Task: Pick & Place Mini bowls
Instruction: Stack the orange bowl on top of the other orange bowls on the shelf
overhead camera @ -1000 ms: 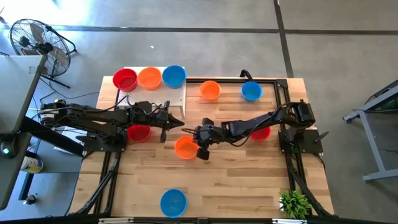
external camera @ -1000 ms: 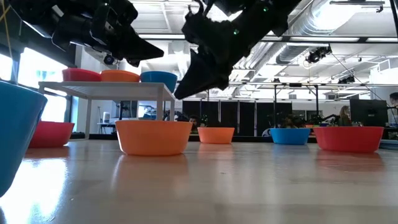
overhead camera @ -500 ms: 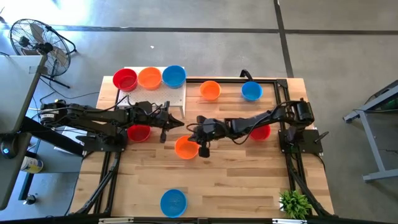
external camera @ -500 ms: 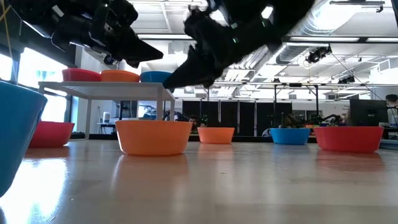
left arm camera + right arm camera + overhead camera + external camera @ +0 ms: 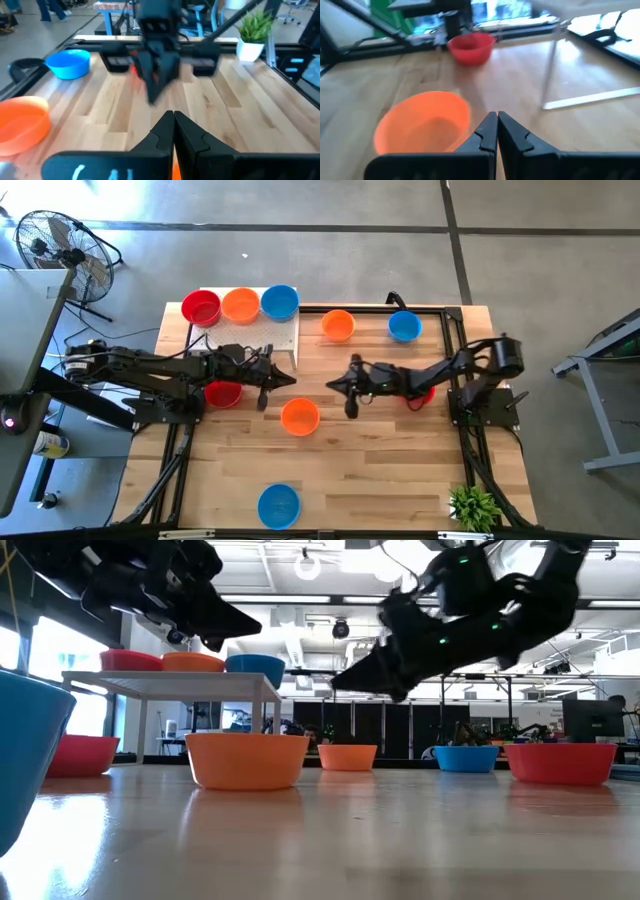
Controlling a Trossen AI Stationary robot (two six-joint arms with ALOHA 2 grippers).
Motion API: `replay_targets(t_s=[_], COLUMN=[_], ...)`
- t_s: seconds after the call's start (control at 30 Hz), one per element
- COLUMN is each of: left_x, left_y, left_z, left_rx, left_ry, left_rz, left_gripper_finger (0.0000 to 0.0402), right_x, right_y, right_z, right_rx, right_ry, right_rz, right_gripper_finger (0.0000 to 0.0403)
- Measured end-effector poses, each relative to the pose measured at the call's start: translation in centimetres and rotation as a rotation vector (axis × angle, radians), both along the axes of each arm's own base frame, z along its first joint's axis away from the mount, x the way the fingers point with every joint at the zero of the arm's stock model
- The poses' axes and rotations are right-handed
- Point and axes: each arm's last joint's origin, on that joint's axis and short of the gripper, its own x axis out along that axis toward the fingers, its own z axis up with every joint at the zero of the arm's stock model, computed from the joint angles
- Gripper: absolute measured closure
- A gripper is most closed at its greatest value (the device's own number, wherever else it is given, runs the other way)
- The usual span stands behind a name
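From above, the wooden table carried nine mini bowls. A red bowl, an orange bowl and a blue bowl stood in a row on the white perforated board at the far left corner. A second orange bowl and a second blue bowl sat near the far edge. A third orange bowl lay near the middle, clear of both arms, and a third blue bowl sat at the near edge. One red bowl showed partly beneath the left arm, another partly beneath the right arm. The left gripper and right gripper both hung over the table's middle, fingers pressed together, holding nothing. Bare wood lay open toward the near edge, with a small plant at the near right corner.

At table height, each bowl was a plain, smooth, round cup with sloping sides. The middle orange bowl stood alone on the wood, and the raised board bore its three bowls.

Past the left wrist, closed fingers pointed across the open table at the right arm. White markings on the gripper body were unreadable.

Past the right wrist, closed fingers hovered just beside the orange bowl; a red bowl stood beyond.
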Motion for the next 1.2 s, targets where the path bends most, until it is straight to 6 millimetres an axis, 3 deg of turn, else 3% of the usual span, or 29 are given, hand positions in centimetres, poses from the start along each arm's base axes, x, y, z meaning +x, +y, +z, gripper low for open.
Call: replay_targets(t_s=[0.17, 0.3, 0.53, 0.7, 0.93, 1.2], left_x=[0.4, 1.0, 2.0, 3.4, 5.4, 7.8], left_y=[-1.0, -2.0, -4.3, -6.5, -9.5, -12.6], left_z=[0.7, 1.5, 1.9, 1.5, 0.6, -1.0], left_rx=[0.022, 0.033, -0.016, -0.006, -0.010, 0.026], left_ry=[0.067, 0.216, 0.422, 0.576, 0.756, 0.853], left_rz=[-0.004, 0.015, 0.010, 0.042, 0.062, 0.028], left_gripper_finger=[0.0401, 0.0401, 0.0401, 0.0375, 0.0298, 0.0250], right_x=[-3.2, -5.4, -7.9, -9.0, -9.4, -9.3], right_y=[-0.1, 0.0, 0.1, 0.2, 0.2, 0.2], right_z=[0.4, 0.2, -0.2, -0.9, -1.0, -1.0], right_rx=[-0.054, -0.058, -0.063, -0.070, -0.077, -0.089], right_ry=[-0.002, -0.020, -0.054, -0.059, -0.068, -0.068], right_rz=[-0.075, -0.089, -0.090, -0.082, -0.080, -0.070], right_gripper_finger=[0.0401, 0.0402, 0.0402, 0.0402, 0.0402, 0.0402])
